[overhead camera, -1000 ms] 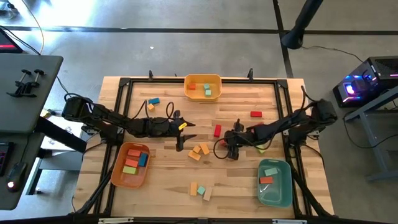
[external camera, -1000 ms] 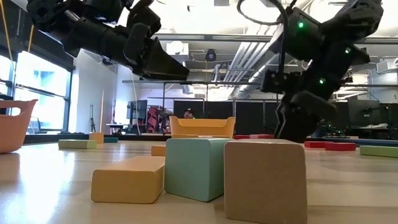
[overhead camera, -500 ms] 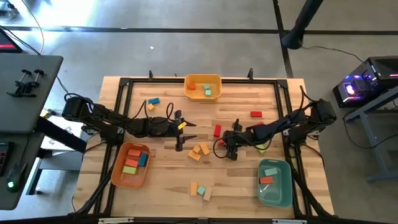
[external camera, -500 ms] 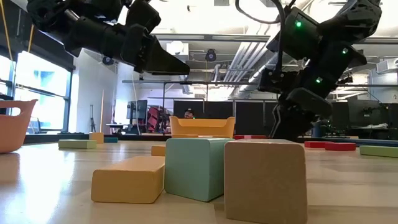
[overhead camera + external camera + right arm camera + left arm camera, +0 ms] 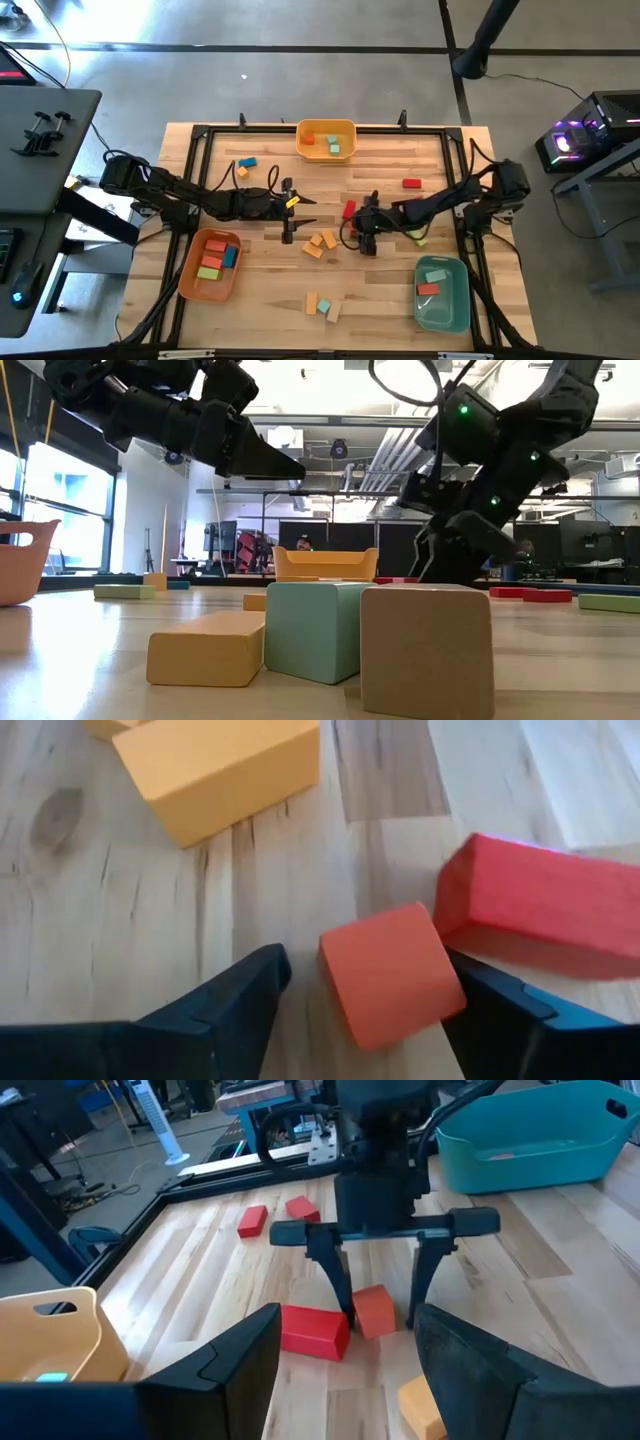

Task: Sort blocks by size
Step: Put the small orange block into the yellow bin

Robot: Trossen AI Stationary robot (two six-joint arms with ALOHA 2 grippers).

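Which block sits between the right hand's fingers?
The small orange-red cube touching the longer red block. The right hand stands open astride it; the other blocks lie outside its fingers.

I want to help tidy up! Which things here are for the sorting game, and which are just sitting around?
For the job:
- small orange block between the right end effector fingers
- red block beside it
- yellow bin, orange bin, teal bin

Just around:
- black clamps on the side table
- computer with lights
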